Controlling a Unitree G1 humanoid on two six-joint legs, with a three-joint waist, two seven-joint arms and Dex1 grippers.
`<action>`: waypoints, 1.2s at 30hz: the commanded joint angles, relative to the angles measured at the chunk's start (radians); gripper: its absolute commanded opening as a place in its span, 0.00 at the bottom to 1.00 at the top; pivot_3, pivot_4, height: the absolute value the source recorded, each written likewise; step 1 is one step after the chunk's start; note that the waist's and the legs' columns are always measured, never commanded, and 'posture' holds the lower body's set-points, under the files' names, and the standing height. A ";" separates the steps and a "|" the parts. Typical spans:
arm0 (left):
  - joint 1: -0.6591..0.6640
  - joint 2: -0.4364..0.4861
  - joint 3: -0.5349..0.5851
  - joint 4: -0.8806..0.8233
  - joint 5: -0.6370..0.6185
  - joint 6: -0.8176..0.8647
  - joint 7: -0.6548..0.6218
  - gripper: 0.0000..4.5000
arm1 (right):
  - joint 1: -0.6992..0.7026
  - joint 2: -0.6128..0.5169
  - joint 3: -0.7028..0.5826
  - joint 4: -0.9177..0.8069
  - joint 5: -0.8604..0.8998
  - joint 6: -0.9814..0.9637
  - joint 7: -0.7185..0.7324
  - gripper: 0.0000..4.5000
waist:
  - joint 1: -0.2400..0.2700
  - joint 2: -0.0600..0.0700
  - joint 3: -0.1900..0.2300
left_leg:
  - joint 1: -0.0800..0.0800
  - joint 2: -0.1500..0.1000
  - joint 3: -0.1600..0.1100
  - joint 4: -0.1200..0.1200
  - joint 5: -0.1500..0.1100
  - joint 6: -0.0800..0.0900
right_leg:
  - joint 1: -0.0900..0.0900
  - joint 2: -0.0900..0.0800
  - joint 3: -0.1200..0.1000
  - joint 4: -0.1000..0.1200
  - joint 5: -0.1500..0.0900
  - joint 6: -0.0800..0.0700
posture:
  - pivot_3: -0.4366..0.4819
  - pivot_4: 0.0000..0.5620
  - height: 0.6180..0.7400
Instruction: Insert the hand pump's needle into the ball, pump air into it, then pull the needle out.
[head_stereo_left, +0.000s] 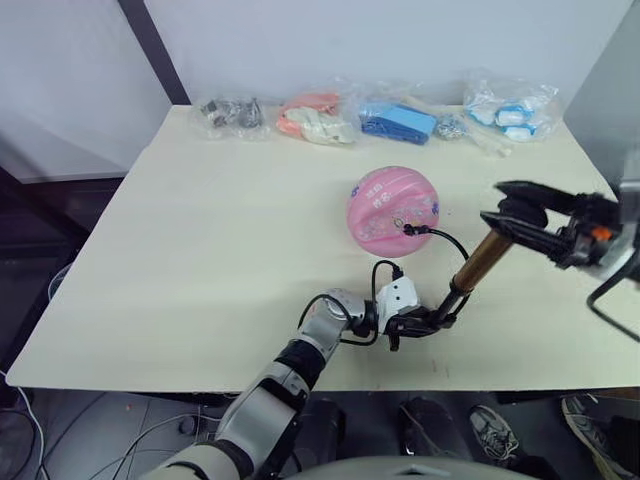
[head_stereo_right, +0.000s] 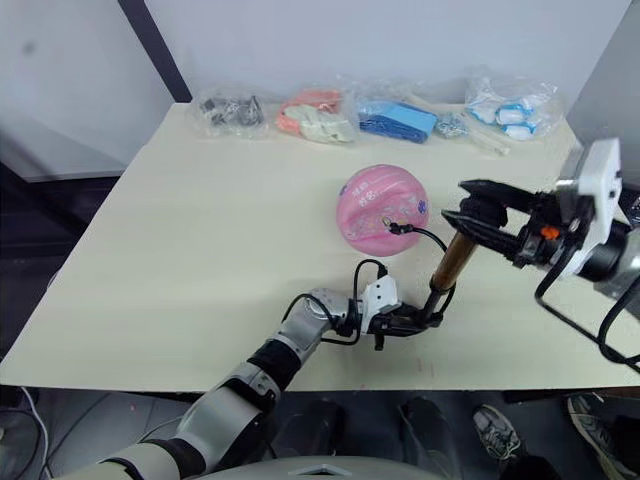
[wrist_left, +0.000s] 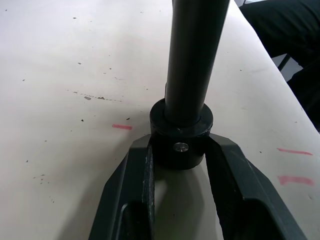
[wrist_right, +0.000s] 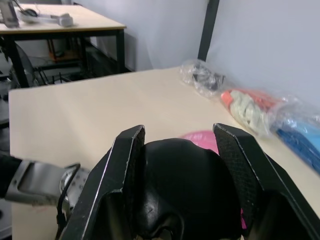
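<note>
The pink ball (head_stereo_left: 393, 210) rests on the table, right of centre. The hand pump (head_stereo_left: 477, 264) stands tilted in front of it, base down near the front edge. My left gripper (head_stereo_left: 437, 319) is shut on the pump's black base cap (wrist_left: 181, 135), a finger on each side. My right gripper (head_stereo_left: 495, 203) is shut on the black handle (wrist_right: 180, 185) at the pump's top. A thin black hose (head_stereo_left: 450, 243) loops from the base to a small black fitting (head_stereo_left: 408, 229) pressed against the ball's near side. The needle itself is hidden at that fitting.
Several clear bags line the table's far edge: grey parts (head_stereo_left: 230, 113), pink-white items (head_stereo_left: 315, 117), blue pieces (head_stereo_left: 398, 122), blue-white items (head_stereo_left: 512, 108). The table's front edge (head_stereo_left: 300, 388) runs just below my left gripper. A person's shoe (head_stereo_left: 490, 425) shows on the floor beneath.
</note>
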 joint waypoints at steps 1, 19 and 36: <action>0.021 0.002 -0.005 0.034 0.005 0.034 -0.008 0.23 | 0.065 0.025 0.103 -0.005 -0.071 -0.026 0.040 0.39 | 0.000 0.000 0.000 | 0.000 0.000 0.000 0.000 0.000 0.000 | 0.000 0.000 0.000 0.000 0.000 0.000 | 0.48 0.27 1.00; 0.022 0.007 -0.001 0.028 0.006 0.027 -0.005 0.23 | 0.166 0.220 0.238 0.057 -0.112 -0.039 0.047 0.39 | -0.001 -0.001 -0.001 | 0.000 0.000 -0.001 0.000 0.000 0.000 | 0.000 0.001 0.000 0.000 0.000 0.000 | 0.48 0.27 1.00; 0.018 0.003 0.005 0.040 0.005 0.014 -0.004 0.23 | 0.101 0.169 0.106 -0.014 0.087 0.061 0.029 0.39 | 0.000 0.001 0.000 | -0.001 0.000 -0.001 0.000 0.000 0.000 | -0.001 0.000 0.000 0.000 0.000 0.000 | 0.48 0.27 1.00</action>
